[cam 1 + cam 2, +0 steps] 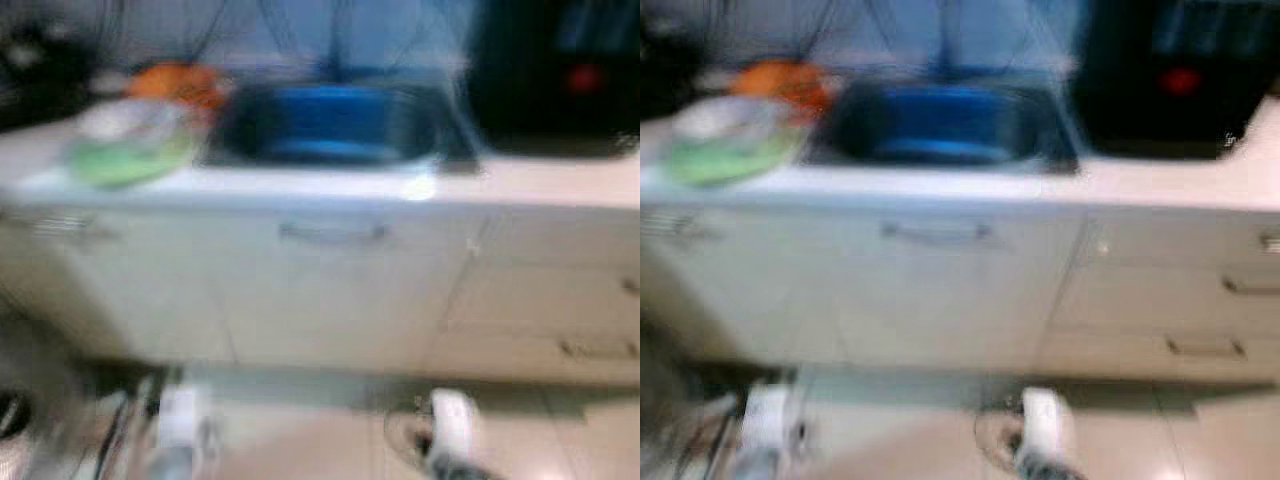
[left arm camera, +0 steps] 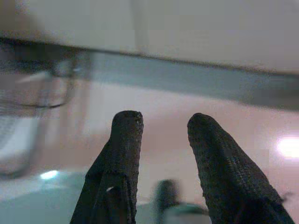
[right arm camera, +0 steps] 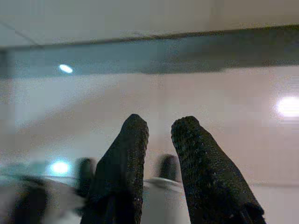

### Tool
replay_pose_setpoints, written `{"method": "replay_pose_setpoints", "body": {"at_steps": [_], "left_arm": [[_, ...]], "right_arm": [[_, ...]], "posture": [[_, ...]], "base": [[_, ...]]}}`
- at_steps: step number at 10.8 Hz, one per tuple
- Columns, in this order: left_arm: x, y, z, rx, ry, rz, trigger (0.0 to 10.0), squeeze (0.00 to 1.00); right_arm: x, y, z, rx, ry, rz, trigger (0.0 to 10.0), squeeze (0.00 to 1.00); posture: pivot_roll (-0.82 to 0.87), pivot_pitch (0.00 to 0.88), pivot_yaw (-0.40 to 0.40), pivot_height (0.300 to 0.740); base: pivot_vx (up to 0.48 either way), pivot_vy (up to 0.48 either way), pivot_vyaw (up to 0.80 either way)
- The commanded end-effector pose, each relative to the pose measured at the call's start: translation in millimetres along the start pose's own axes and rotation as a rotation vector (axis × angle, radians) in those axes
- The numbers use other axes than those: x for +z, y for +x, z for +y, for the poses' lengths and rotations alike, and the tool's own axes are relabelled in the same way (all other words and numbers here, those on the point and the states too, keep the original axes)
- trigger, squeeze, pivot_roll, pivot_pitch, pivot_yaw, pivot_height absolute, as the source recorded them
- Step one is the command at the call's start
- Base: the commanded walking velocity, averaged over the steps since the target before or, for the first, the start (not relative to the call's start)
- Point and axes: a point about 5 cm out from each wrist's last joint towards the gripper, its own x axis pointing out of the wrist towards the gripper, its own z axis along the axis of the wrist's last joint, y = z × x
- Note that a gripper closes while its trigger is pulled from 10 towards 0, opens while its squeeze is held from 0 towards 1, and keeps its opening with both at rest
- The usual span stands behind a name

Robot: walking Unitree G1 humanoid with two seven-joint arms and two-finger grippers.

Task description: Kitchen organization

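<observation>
The head views are blurred. A white kitchen counter (image 1: 540,180) holds a sink (image 1: 440,150) with a blue (image 1: 330,105) sheen inside. Left of the sink lie a green and white pile (image 1: 125,150) and an orange thing (image 1: 175,82). Both arms hang low in front of the cabinets: the left arm (image 1: 175,430) and the right arm (image 1: 450,430). My left gripper (image 2: 164,119) is open above the floor with nothing between its fingers. My right gripper (image 3: 160,121) also stands open and empty, with a narrower gap, pointing at the floor by the cabinet base.
A black appliance (image 1: 560,70) with a red spot stands on the counter right of the sink. White cabinet doors (image 1: 330,290) and drawers (image 1: 560,310) with handles face me. Beige floor tiles (image 1: 330,440) lie below. A dark object (image 1: 15,415) sits at the lower left.
</observation>
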Motion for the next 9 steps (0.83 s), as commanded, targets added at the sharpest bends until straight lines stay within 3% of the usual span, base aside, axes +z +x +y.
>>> {"method": "replay_pose_setpoints", "body": {"at_steps": [1,9], "left_arm": [[-3.1,-1.9,17.8,0.043,0.017,0.017,10.0,0.0],[-2.8,-1.7,17.0,0.043,0.013,0.017,10.0,0.0]], "right_arm": [[9.4,4.2,16.0,0.042,0.0,-0.03,10.0,0.0],[10.7,4.5,15.7,0.043,0.004,-0.03,10.0,0.0]], "posture": [[0.18,0.0,0.002,0.74],[0.18,0.003,-0.001,0.74]], "base": [[0.33,0.0,0.0],[0.319,0.0,0.0]]}}
